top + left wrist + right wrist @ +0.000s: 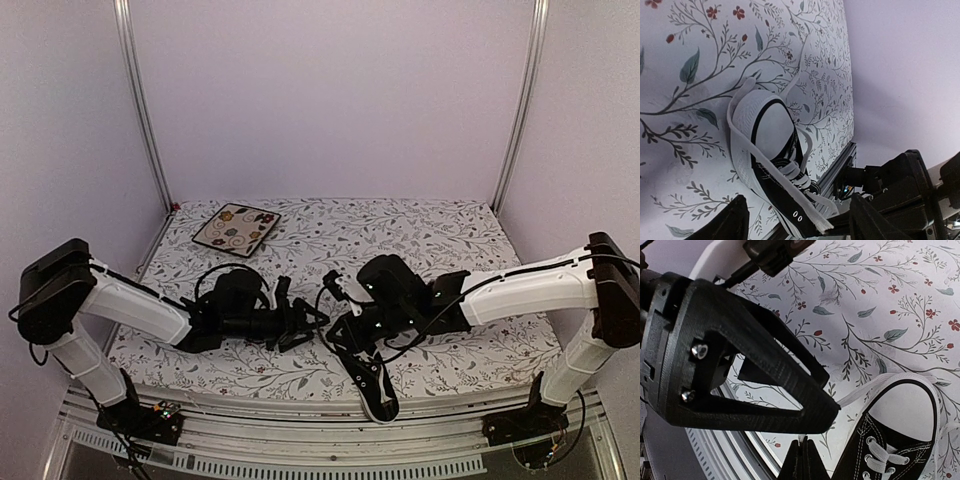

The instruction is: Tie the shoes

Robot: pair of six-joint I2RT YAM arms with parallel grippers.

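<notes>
At the front edge of the table point(470, 240): sneaker point(374, 382) lay (laces point(882, 457) untied).
Left gripper point(797, 207): spread wide, sneaker just ahead.
Right gripper point(801, 460): clenched beside the sneaker, holding a lace end.

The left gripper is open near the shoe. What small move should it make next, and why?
Probably ease the left gripper onto the held lace and close. Its fingers stand apart facing the shoe, the lace is held up off the cloth, and the right gripper is shut on its end.
</notes>
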